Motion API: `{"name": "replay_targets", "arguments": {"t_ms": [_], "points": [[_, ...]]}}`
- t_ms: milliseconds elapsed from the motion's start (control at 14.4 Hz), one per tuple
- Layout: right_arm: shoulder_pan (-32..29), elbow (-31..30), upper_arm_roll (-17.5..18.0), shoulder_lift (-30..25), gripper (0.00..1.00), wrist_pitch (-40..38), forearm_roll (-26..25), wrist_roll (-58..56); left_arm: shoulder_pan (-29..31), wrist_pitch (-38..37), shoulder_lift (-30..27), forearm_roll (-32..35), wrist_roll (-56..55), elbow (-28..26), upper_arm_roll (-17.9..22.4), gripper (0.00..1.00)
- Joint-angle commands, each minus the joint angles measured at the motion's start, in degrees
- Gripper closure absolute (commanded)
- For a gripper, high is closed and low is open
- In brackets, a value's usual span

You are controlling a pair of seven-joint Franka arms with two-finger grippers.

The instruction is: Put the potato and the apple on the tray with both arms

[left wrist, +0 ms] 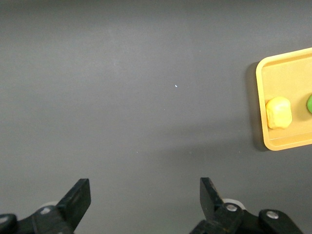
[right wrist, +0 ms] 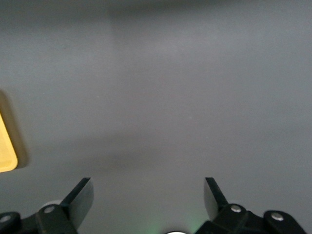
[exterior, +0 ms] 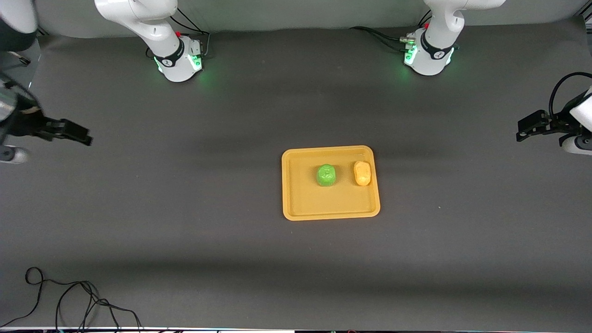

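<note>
The yellow-orange tray (exterior: 323,203) lies at the middle of the table. The green apple (exterior: 326,175) and the yellow-orange potato (exterior: 362,173) rest on it side by side, apart, with the potato toward the left arm's end. My left gripper (exterior: 522,129) is open and empty, up over the table's left-arm end, well away from the tray. My right gripper (exterior: 85,134) is open and empty over the right-arm end. The left wrist view shows the open left gripper (left wrist: 145,195), the tray (left wrist: 287,73), the potato (left wrist: 278,112) and a sliver of the apple (left wrist: 309,103). The right wrist view shows the open right gripper (right wrist: 148,195) and a tray corner (right wrist: 5,146).
The dark grey mat (exterior: 185,208) covers the table around the tray. The two arm bases (exterior: 180,60) (exterior: 428,53) glow green at the edge farthest from the front camera. Loose black cables (exterior: 69,296) lie at the near edge toward the right arm's end.
</note>
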Motion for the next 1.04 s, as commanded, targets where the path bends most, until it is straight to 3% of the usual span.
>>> {"name": "replay_targets", "arguments": {"t_ms": [0,969], "points": [[-1.27,-4.30,0.61,-3.17,0.00,2.16,0.99,-2.27,-0.49,-0.41,0.91,-0.62,1.00,1.45,0.63,0.00],[-0.92,-3.69,0.70,-2.64,0.00,2.08,3.63,-2.36,-1.19,-1.38,0.91,-2.29,0.03,2.60,0.36,0.00]]}}
